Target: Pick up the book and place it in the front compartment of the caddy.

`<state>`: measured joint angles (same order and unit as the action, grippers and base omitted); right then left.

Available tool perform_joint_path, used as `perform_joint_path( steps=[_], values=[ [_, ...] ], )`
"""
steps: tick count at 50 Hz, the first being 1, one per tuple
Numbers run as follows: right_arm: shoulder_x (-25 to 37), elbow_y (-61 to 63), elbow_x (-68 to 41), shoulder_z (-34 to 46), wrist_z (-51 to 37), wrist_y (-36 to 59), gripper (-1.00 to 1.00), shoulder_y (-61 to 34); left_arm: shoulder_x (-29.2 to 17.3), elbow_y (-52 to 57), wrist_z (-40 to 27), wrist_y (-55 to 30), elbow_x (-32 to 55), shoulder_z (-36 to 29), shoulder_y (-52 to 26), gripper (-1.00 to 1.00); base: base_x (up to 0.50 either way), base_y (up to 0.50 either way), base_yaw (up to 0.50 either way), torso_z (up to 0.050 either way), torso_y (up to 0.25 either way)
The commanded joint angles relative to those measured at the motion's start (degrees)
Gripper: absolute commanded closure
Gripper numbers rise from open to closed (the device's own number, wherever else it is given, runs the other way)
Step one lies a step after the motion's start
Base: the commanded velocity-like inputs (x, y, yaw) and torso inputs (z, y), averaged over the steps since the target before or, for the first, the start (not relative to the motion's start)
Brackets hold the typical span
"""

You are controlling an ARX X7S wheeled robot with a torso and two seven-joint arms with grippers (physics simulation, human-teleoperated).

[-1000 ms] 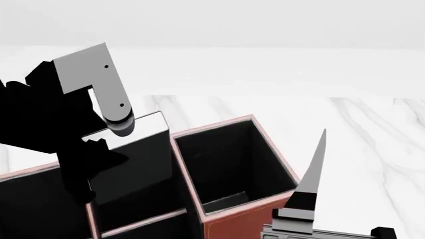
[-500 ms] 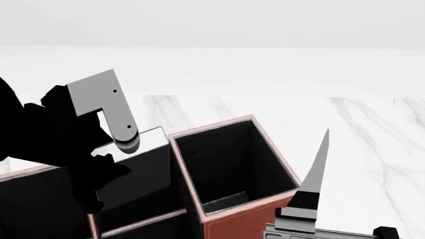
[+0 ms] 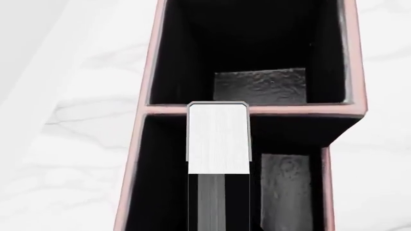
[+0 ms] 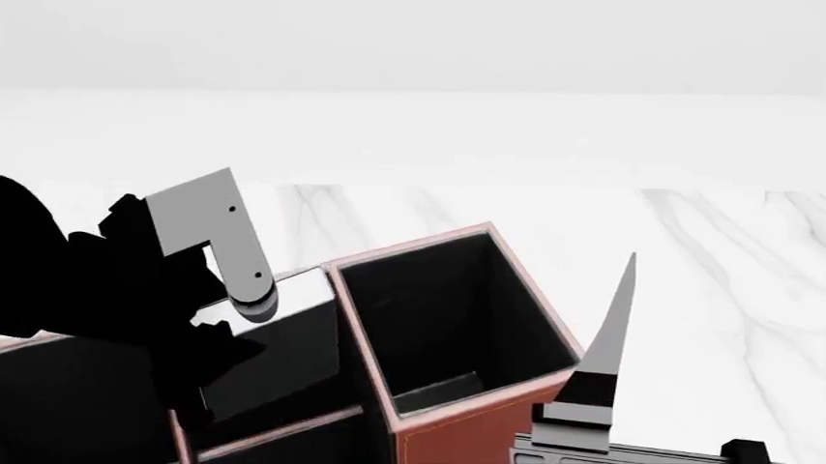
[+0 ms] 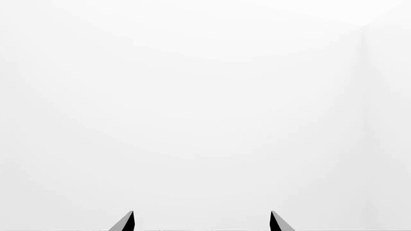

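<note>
My left gripper point(image 4: 213, 324) is shut on the book point(image 4: 284, 343), a thin black slab held upright. Its lower part is down inside a slot of the reddish-brown caddy point(image 4: 446, 239), just left of the large open compartment point(image 4: 446, 319). In the left wrist view the book's white page edge point(image 3: 217, 139) runs over the black-lined slot and ends at a pale divider of the caddy point(image 3: 289, 110). My right gripper point(image 5: 201, 222) is open and empty. In the head view it stands at the caddy's right corner, with one finger point(image 4: 612, 329) pointing up.
The caddy stands on a white marble tabletop point(image 4: 722, 280), which stretches to the right and behind it. A plain white wall lies beyond. The right wrist view shows only blank white past its two fingertips.
My left gripper has come down and slightly right with the book. The book now sits deeper in the caddy slot. The right arm has barely moved.
</note>
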<state>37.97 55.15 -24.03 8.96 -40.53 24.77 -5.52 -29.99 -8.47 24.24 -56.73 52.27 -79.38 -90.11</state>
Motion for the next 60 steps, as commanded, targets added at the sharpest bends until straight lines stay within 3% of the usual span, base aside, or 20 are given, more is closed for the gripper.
perform_joint_path(
  steps=[1, 16, 60],
  values=[
    [0.0, -0.9, 0.4, 0.6, 0.0, -0.5, -1.0, 0.1, 0.6, -2.2, 0.1, 3.5, -2.9, -0.3, 1.3, 1.0, 0.0, 0.0, 0.0, 0.0, 0.0],
    [0.1, -1.3, 0.3, 0.8, -0.1, -0.7, -1.0, 0.0, 1.7, -6.7, 1.0, 9.4, -7.0, -1.5, 3.1, 1.0, 0.0, 0.0, 0.0, 0.001, 0.001],
    [0.3, -2.2, -0.4, 0.8, -0.2, -1.9, -1.0, 0.2, 4.1, -14.9, 2.8, 16.8, -11.1, -3.4, 8.2, 1.0, 0.0, 0.0, 0.0, 0.0, 0.001]
  ],
)
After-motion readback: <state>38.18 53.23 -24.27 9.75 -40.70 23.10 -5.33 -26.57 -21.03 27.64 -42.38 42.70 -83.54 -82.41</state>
